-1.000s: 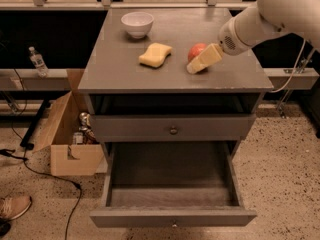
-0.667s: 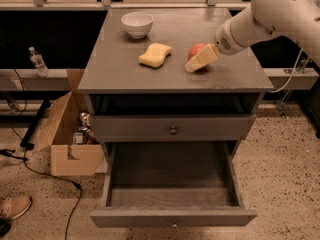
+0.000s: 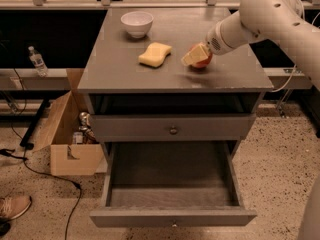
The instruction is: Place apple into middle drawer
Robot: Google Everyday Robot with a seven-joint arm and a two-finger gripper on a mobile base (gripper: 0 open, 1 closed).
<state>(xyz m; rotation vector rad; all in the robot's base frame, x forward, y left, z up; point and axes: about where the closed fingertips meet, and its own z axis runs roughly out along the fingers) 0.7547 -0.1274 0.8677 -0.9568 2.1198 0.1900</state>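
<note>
Grey and flat, the surface (image 3: 120, 76) is the top of a cabinet that stands on a speckled floor, with a dark area and a rail behind it. On the surface we see a white bowl (image 3: 137, 23) near the back left. A yellow sponge (image 3: 155, 54) lies in front of the bowl, a little to the right.

The apple (image 3: 205, 62) is to the right of the sponge, apart from it, in the right half of the surface. A white arm (image 3: 270, 19) comes in from the upper right, and its end effector (image 3: 189, 58) is at the apple. The pale fingers (image 3: 196, 53) are closing around the apple and cover its left side, so only the red right part shows. We cannot tell if the apple touches the surface or is just above it.

Below the surface we see a dark open slot, then a closed drawer front (image 3: 130, 126) with a round knob (image 3: 173, 130). Under that, the middle drawer (image 3: 210, 217) is pulled far out toward us, and we look into its long box from above. The apple is up at the surface, well apart from this drawer.

Left of the cabinet a cardboard box (image 3: 65, 149) stands on the floor. A water bottle (image 3: 37, 60) stands on a ledge further left. A black cable (image 3: 50, 173) runs over the floor, and a shoe (image 3: 14, 206) shows at the bottom left corner.
</note>
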